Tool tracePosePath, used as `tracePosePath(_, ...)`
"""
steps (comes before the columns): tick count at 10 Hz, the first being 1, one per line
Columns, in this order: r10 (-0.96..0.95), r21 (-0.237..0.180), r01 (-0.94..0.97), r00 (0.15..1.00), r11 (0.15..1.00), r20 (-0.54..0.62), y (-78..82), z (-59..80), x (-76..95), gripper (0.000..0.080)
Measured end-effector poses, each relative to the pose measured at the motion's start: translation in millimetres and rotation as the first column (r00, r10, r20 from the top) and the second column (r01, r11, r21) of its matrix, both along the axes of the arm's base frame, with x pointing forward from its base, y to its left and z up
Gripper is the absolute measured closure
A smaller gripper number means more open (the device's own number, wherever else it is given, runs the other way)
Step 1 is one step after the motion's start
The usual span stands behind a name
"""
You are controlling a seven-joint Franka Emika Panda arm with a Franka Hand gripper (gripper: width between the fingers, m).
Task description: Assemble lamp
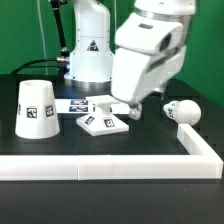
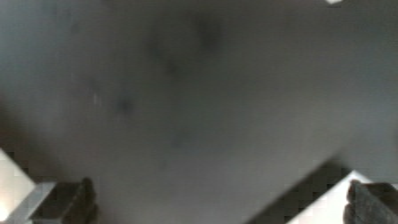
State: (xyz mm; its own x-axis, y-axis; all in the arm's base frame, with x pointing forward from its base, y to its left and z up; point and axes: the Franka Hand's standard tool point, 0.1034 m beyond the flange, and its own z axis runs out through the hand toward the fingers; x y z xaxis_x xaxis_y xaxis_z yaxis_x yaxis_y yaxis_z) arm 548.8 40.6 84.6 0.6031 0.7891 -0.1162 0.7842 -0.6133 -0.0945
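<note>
The flat square lamp base (image 1: 103, 122) lies on the black table at the middle of the exterior view. The cup-like shade (image 1: 35, 108) stands at the exterior view's left. The round-headed bulb (image 1: 183, 110) lies at the exterior view's right. My gripper (image 1: 131, 109) hangs low just beside the base's right edge, between base and bulb. In the wrist view my gripper (image 2: 217, 192) is open, its dark fingertips (image 2: 63, 200) far apart with black table and part of a white object between them. None of the lamp parts can be made out in the wrist view.
The marker board (image 1: 78, 103) lies behind the base. The white robot pedestal (image 1: 88, 45) stands at the back. A white L-shaped rail (image 1: 110, 166) runs along the front and up the exterior view's right side. White patches (image 2: 349, 190) show at the wrist view's edge.
</note>
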Motion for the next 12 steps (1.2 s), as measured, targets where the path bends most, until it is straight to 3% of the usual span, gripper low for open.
tracePosePath(1, -0.005, -0.001, 0.005, 1.000, 1.000, -0.002, -10.6, -1.0, -10.3, 0.0100)
tracePosePath(6, -0.332, -0.047, 0.333, 0.943, 0.942, 0.013, -5.4, -3.8, -10.5, 0.0100)
tracePosePath(7, -0.409, -0.061, 0.410, 0.912, 0.910, 0.017, -3.9, -9.4, -13.7, 0.0100)
tracePosePath(12, -0.300, -0.033, 0.301, 0.953, 0.953, 0.026, -39.7, -6.6, -63.2, 0.0100)
